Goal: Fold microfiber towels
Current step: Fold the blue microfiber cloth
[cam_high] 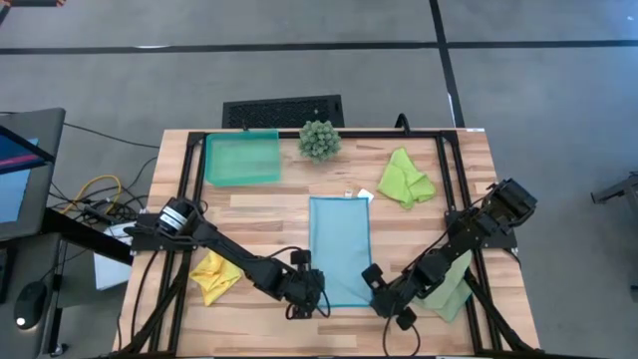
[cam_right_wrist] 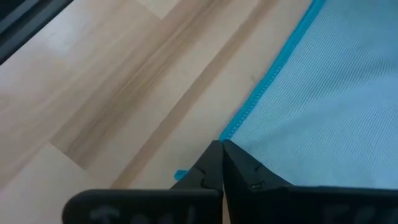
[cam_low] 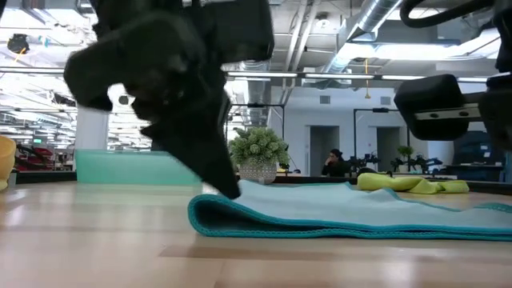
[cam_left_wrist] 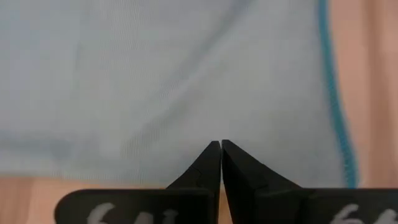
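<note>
A wide office floor with ceiling ducts lies behind the wooden desk [cam_high: 259, 214], whose middle carries the light blue towel [cam_high: 340, 247], laid as a long doubled strip so both arms can reach its near end. The left hand [cam_high: 311, 301] sits at that end's corner, fingers pressed together on the cloth edge; the right hand [cam_high: 391, 302] mirrors it at the opposite corner, likewise pressed together on the hem, probably readying a second fold. The yellow towel [cam_high: 213, 275] lies outside the left hand, the sage towel [cam_high: 451, 289] beside the right arm, the lime towel [cam_high: 405, 179] farther off, all waiting.
</note>
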### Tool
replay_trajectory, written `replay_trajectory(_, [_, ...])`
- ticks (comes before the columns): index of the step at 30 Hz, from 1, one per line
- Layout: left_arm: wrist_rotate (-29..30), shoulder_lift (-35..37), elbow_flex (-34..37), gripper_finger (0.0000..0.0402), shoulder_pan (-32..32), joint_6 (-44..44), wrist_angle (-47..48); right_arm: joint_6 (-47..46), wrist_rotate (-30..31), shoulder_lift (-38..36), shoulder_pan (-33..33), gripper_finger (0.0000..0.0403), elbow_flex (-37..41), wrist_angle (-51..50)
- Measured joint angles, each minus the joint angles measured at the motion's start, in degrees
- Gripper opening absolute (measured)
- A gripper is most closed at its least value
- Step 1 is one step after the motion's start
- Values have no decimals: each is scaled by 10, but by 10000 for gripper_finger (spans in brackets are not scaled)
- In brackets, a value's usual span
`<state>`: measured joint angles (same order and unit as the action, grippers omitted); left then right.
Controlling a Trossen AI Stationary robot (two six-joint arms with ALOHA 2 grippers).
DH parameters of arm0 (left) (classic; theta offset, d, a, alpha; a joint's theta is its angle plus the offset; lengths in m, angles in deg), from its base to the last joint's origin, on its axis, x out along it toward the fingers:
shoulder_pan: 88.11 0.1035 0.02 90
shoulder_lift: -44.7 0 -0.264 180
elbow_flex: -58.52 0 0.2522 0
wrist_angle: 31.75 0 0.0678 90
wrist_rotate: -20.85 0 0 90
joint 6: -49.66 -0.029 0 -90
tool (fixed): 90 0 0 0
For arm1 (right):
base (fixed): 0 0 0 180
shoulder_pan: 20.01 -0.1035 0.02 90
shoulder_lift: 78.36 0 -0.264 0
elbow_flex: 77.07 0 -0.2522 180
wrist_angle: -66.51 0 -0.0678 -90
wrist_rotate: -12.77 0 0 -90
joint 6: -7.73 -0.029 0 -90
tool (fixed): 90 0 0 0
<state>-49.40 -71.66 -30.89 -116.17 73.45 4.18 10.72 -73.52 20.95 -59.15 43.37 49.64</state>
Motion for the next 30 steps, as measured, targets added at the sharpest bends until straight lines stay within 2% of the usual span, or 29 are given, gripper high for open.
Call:
replay_trajectory(4, [-5, 0, -10, 6, -8, -25, -19, -1, 0, 0, 3, 25, 0, 0])
replay_trajectory(8, [-45, -1, -10, 6, -9, -66, -33, -15, -1, 0, 3, 26, 0, -1])
replay_trajectory(11, [-50, -11, -10, 6, -9, -73, -37, -20, -11, 0, 2, 26, 0, -16])
replay_trajectory(17, [-101, -31, -11, 6, -7, -71, -58, -47, -22, -2, 2, 26, 0, -34])
replay_trajectory(25, [-101, -20, -31, 6, -18, -95, -69, -56, -27, -2, 0, 26, -1, -39])
replay_trajectory(30, [-103, -21, -27, 6, -20, -101, -83, -74, -62, -5, -2, 37, 0, -37])
